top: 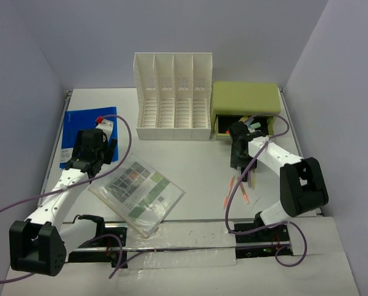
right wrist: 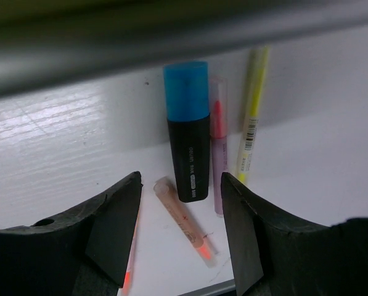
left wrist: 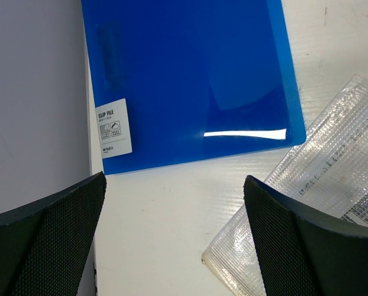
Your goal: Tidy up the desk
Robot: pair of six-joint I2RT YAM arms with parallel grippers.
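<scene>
The white desk point(top: 196, 154) holds a blue clip file point(top: 79, 126) at the far left and a clear mesh pouch point(top: 137, 191) with printed sheets near the front. My left gripper point(top: 90, 164) is open and empty. In the left wrist view it point(left wrist: 174, 246) hovers over bare desk between the file point(left wrist: 190, 80) and the pouch's corner point(left wrist: 307, 203). My right gripper point(top: 238, 161) is open and empty, low over loose pens. In the right wrist view it point(right wrist: 180, 228) straddles an orange-tipped pen point(right wrist: 184, 216), just below a blue-capped black highlighter point(right wrist: 187, 135).
A white slotted file rack point(top: 171, 95) stands at the back. Beside it is a green drawer box point(top: 245, 98) with its drawer point(top: 257, 126) open. A pink highlighter point(right wrist: 217, 142), a yellow pen point(right wrist: 251, 117) and another orange pen point(right wrist: 129, 271) lie close by.
</scene>
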